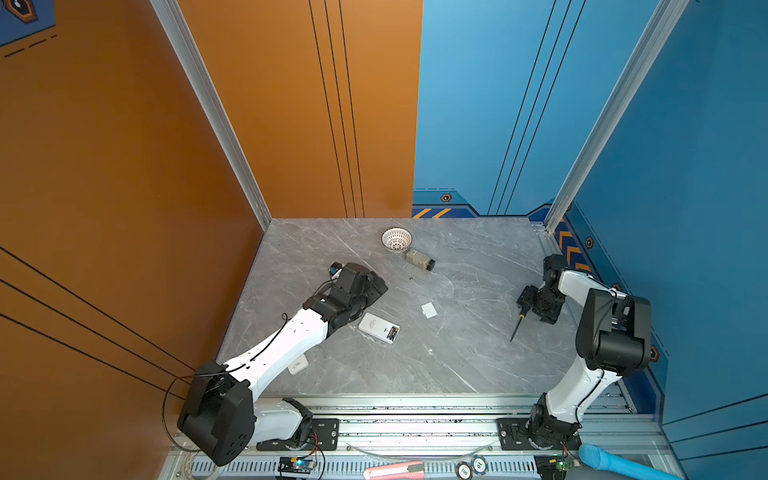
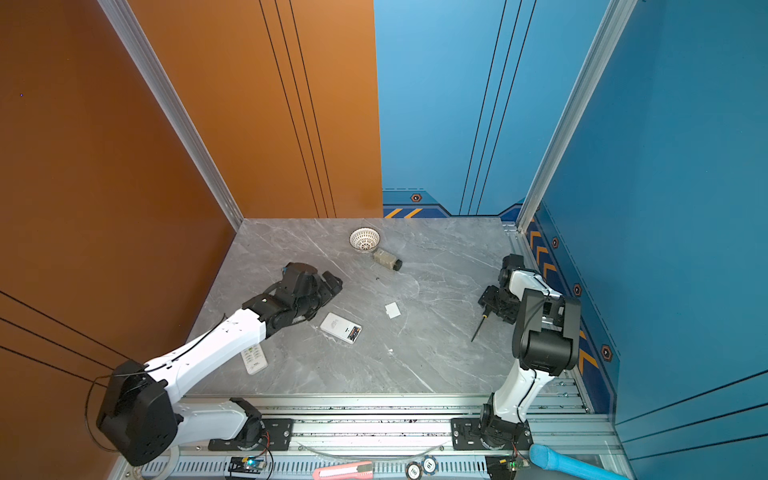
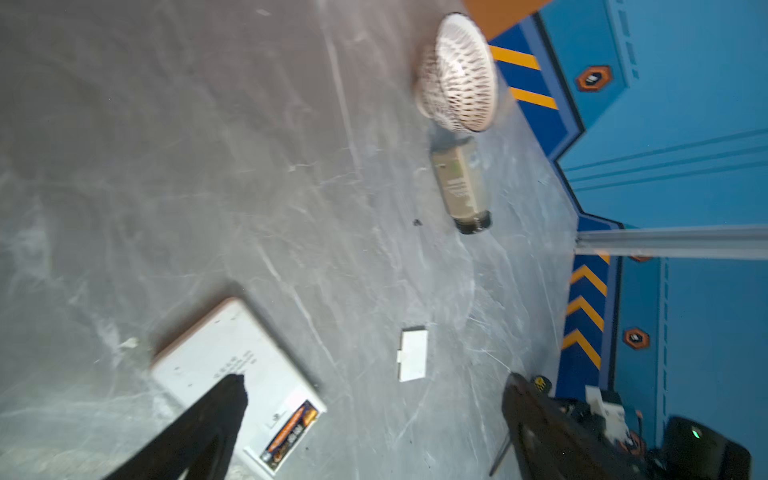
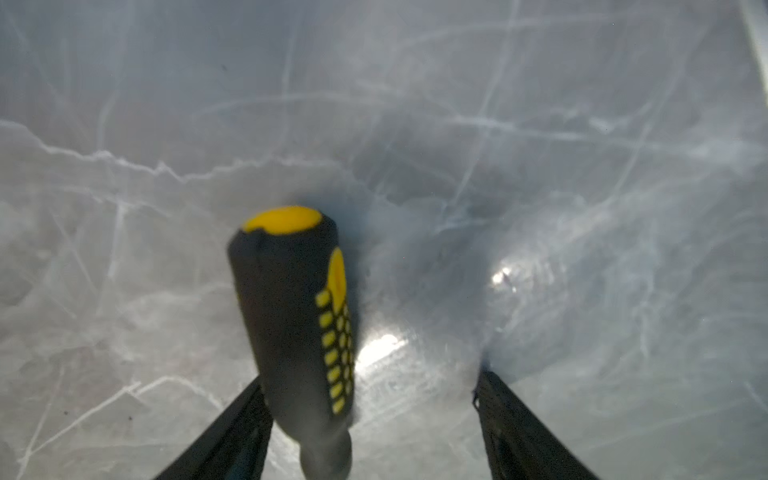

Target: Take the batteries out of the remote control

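The white, flat, rectangular plastic remote control (image 1: 374, 325) lies face down near the middle of the grey marble table (image 1: 478, 374). Its compartment is uncovered, and the orange-and-black cylindrical batteries (image 3: 293, 428) sit inside it at the end nearer the front edge. The small white plastic cover (image 1: 429, 309) lies apart from it, toward the right edge.

Near that edge the right gripper (image 4: 370, 378) straddles the black-handled screwdriver (image 4: 291, 299) with its yellow end. Its fingers are spread; the handle lies beside one and well clear of the other, so nothing is clamped. This looks like taking up the tool to lever the batteries out. The handle should be centred between the fingers before they close, so it does not twist or roll.

The left gripper (image 3: 374, 380) hovers with its fingers wide apart and empty, just beyond the remote control and well placed to steady it.

A white latticed plastic basket (image 1: 405, 241) and a small tan bottle (image 1: 419, 259) with a dark cap lie close together near the far edge. A second remote (image 2: 254, 359) lies under the left arm by the front-left corner. Nothing blocks the path from screwdriver to compartment except the cover.
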Available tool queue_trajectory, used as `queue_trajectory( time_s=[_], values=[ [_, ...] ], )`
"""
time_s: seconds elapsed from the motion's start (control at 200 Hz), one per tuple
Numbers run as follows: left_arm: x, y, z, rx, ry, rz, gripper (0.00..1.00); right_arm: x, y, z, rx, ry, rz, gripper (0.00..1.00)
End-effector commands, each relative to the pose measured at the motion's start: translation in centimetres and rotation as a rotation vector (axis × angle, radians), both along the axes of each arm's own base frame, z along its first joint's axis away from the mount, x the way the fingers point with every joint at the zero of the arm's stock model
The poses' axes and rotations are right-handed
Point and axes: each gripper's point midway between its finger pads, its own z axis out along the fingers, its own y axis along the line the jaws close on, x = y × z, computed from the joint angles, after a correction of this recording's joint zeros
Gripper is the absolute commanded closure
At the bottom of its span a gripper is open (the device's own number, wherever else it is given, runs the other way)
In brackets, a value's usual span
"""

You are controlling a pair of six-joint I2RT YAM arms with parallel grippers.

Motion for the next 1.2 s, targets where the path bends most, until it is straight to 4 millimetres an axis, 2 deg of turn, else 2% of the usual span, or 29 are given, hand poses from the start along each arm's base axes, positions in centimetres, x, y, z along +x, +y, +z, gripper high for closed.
queue_trajectory(
  time_s=[0.0,0.075,0.09,0.185,0.195,0.28,0.33,0.395,0.45,0.531,0.586,0.616,0.676,0.801,0.951,1.056,1.196],
  values=[
    [-0.2,-2.8,0.5,0.045,-0.013,-0.163,0.02,2.4,0.3,-1.1,0.013,-0.043,-0.032,0.28],
    [0.0,-4.3,0.6,0.033,-0.032,-0.218,0.02,2.8,0.6,-1.9,0.017,-0.031,-0.046,0.38],
    [0.5,-4.9,1.8,0.019,-0.06,-0.229,0.02,2.8,0.6,-2.1,0.017,-0.031,-0.048,0.4],
    [0.7,-7.1,3.0,0.013,-0.117,-0.319,0.02,3.2,1.3,-2.4,0.035,-0.039,-0.057,0.65],
    [1.0,-7.5,3.6,0.005,-0.146,-0.33,0.02,3.2,1.4,-2.4,0.036,-0.039,-0.057,0.66],
    [1.1,-10.0,5.3,-0.003,-0.232,-0.441,0.02,3.6,2.5,-1.3,0.074,-0.089,-0.061,0.86],
    [1.0,-11.8,6.5,-0.017,-0.29,-0.517,0.01,4.0,3.7,-0.2,0.123,-0.138,-0.055,0.93],
    [0.7,-14.2,7.9,-0.03,-0.366,-0.63,0.0,4.5,5.5,2.3,0.172,-0.211,-0.035,1.0],
    [0.2,-16.2,8.4,-0.027,-0.415,-0.726,0.02,5.0,7.2,4.9,0.223,-0.295,-0.023,1.0],
    [-0.2,-18.4,8.1,-0.069,-0.452,-0.832,0.06,6.2,10.1,10.1,0.298,-0.46,0.018,1.0],
    [-0.4,-19.6,7.7,-0.113,-0.469,-0.885,0.12,6.7,12.0,14.0,0.32,-0.572,0.062,1.0],
    [-0.7,-20.2,7.4,-0.133,-0.477,-0.914,0.19,6.8,12.8,15.9,0.324,-0.629,0.085,1.0],
    [-1.3,-21.2,7.2,-0.155,-0.49,-0.963,0.23,6.7,14.4,19.5,0.338,-0.732,0.127,1.0],
    [-2.8,-23.2,7.6,-0.22,-0.516,-1.065,0.3,6.0,16.8,24.7,0.335,-0.885,0.22,1.0],
    [-3.3,-24.3,7.1,-0.257,-0.486,-1.113,0.35,4.9,18.9,27.8,0.308,-1.005,0.32,1.0],
    [-3.9,-24.8,7.1,-0.272,-0.479,-1.149,0.35,4.5,19.2,28.3,0.296,-1.029,0.314,1.0],
    [-3.8,-24.8,5.9,-0.244,-0.444,-1.15,0.35,4.5,19.4,28.4,0.296,-1.019,0.302,1.0]
  ],
)
